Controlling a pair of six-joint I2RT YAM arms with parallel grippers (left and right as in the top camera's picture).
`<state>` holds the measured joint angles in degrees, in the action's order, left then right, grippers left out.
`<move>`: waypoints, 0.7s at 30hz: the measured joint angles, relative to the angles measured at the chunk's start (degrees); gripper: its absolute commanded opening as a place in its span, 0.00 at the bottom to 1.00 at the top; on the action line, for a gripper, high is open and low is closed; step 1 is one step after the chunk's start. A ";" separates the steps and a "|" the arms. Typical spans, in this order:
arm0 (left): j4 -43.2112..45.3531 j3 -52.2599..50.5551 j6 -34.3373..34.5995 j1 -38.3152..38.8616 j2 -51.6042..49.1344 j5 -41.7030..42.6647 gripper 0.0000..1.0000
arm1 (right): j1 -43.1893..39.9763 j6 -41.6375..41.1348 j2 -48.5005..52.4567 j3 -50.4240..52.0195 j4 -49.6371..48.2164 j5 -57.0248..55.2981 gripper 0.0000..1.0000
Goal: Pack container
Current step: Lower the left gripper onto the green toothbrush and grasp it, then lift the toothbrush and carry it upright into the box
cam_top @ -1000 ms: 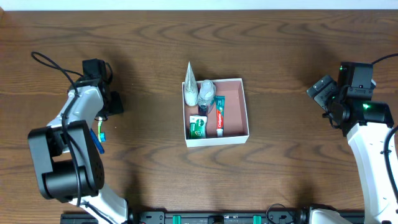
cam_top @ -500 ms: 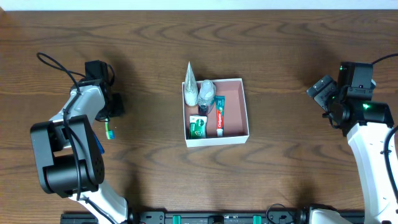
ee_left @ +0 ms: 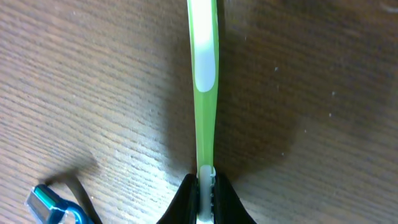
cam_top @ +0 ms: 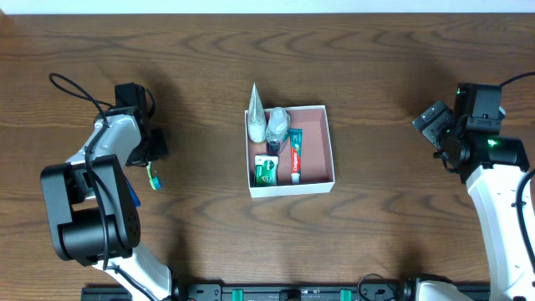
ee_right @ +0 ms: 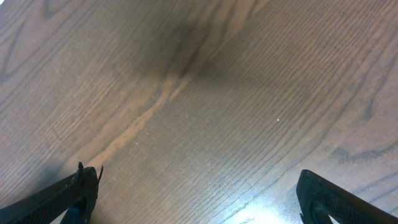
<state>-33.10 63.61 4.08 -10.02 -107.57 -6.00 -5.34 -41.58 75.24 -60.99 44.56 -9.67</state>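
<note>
The container [cam_top: 315,138], a shallow white-walled box with a pinkish-brown floor, sits mid-table. It holds a white tube [cam_top: 255,110], a grey pouch [cam_top: 277,124], a red-and-white toothpaste [cam_top: 295,155] and a green-and-white packet [cam_top: 266,170]. Far to its left, my left gripper [cam_top: 151,159] is shut on a green toothbrush [cam_top: 153,177]. In the left wrist view the toothbrush [ee_left: 204,87] runs straight up from the left gripper [ee_left: 206,186], its white end pinched between the fingers, just over the wood. My right gripper [ee_right: 199,193] stands open over bare wood at the right [cam_top: 435,125].
A blue object [ee_left: 51,208] lies on the table beside the left fingers; overhead it shows as a blue sliver [cam_top: 133,192] beside the left arm. Both arm bases stand at the table's front corners. The table is dark wood.
My left gripper has shut on the green toothbrush, and the toothbrush has shifted a little to the right. The right arm has not moved.
</note>
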 measured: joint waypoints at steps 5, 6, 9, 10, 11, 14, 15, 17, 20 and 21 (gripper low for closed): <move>-2.95 0.96 0.42 -0.07 0.00 3.61 0.06 | 0.00 0.00 0.00 0.00 0.00 0.00 0.99; -3.34 1.09 0.42 -0.07 0.00 4.57 0.06 | 0.00 0.00 0.00 0.00 0.00 0.00 0.99; -5.60 2.67 0.44 -0.04 0.15 8.55 0.06 | 0.00 0.00 0.00 0.00 0.02 0.00 0.99; -6.14 3.39 0.44 -0.04 0.55 9.99 0.06 | 0.00 0.00 0.00 0.00 0.00 0.00 0.99; -6.71 4.11 0.44 -0.04 1.01 11.13 0.06 | 0.00 0.00 0.00 0.00 0.00 0.00 0.99; -8.28 6.40 0.44 -0.02 4.83 15.54 0.06 | 0.00 0.00 0.00 0.00 0.00 0.00 0.99; -8.76 7.06 0.44 0.04 6.25 16.65 0.06 | 0.00 0.00 0.00 0.00 0.02 0.00 0.99; -9.31 8.50 0.44 0.39 10.38 19.26 0.06 | 0.00 0.00 0.00 0.00 0.00 0.00 0.99; -9.60 10.03 0.46 1.99 16.76 21.46 0.06 | 0.00 0.00 0.00 0.00 0.00 0.00 0.99; -9.66 10.36 0.46 2.93 18.99 22.08 0.06 | 0.00 0.00 0.00 0.00 0.00 0.00 0.99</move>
<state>-42.76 73.97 4.54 -7.09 -88.58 16.08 -5.34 -41.58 75.24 -60.99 44.56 -9.67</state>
